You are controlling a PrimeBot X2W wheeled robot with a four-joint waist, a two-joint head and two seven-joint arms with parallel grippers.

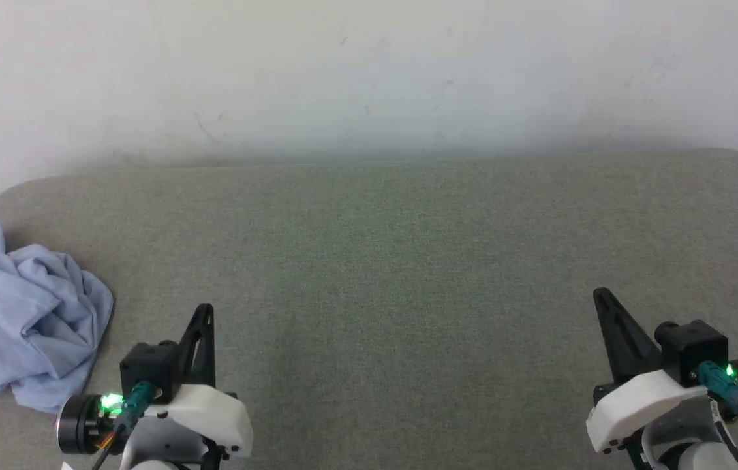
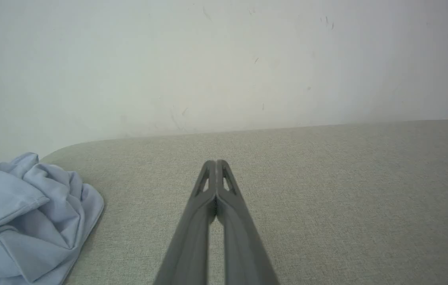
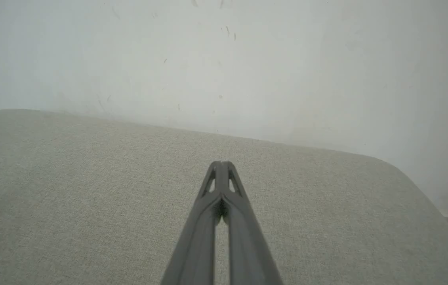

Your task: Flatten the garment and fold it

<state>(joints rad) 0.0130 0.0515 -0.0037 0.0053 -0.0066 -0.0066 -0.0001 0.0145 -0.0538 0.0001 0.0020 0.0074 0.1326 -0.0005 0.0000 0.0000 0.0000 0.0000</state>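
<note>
The garment [image 1: 26, 320], a light blue shirt, lies crumpled in a loose heap at the far left edge of the grey fabric surface [image 1: 408, 261]. Its folds are bunched, and a sliver of white shows at its left side. My left pincer [image 1: 205, 310] is near the heap, to its right and apart from it. Its two dark fingers are pressed together tip to tip, with nothing between them. My right pincer [image 1: 599, 295] sits well apart from the heap, at the opposite side of the surface, likewise drawn together and empty. Both pincers point toward the pale wall [image 1: 369, 78] behind the surface. The grey weave stretches between them.
</note>
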